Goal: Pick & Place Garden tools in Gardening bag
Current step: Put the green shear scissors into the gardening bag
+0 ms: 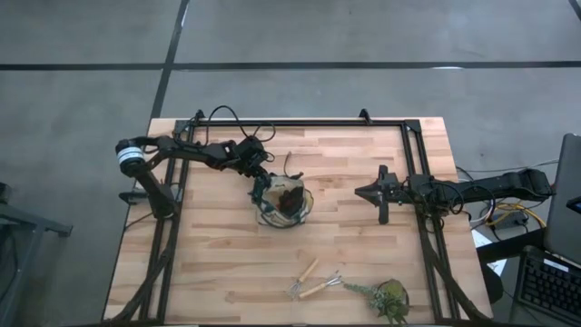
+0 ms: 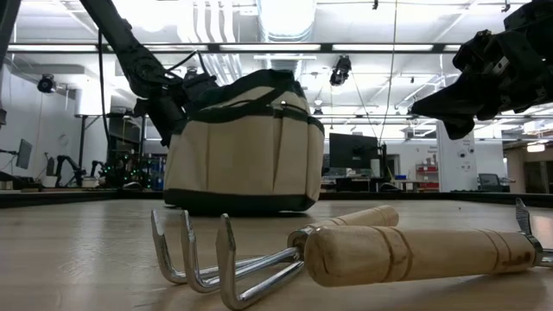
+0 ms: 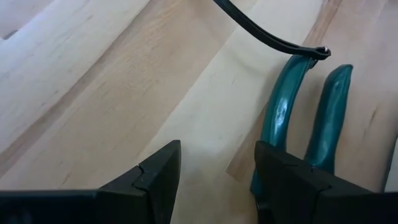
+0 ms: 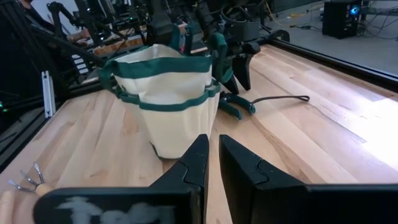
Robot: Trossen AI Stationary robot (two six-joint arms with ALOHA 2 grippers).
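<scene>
From above, tan bag (image 1: 289, 202) mid-table, open left gripper (image 1: 260, 184) at its rim, nearly closed empty right gripper (image 1: 366, 192) well apart, plant (image 1: 388, 298) near two forks (image 1: 313, 282), low down, fork (image 2: 285, 255) before bag (image 2: 244, 151), left wrist, teal-handled shears (image 3: 308, 115) beside finger (image 3: 292, 180), right wrist, bag (image 4: 168, 99) ahead.

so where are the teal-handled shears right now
The teal-handled shears lie on the table beside the gardening bag, on its far-left side, just under the open left gripper.
</scene>
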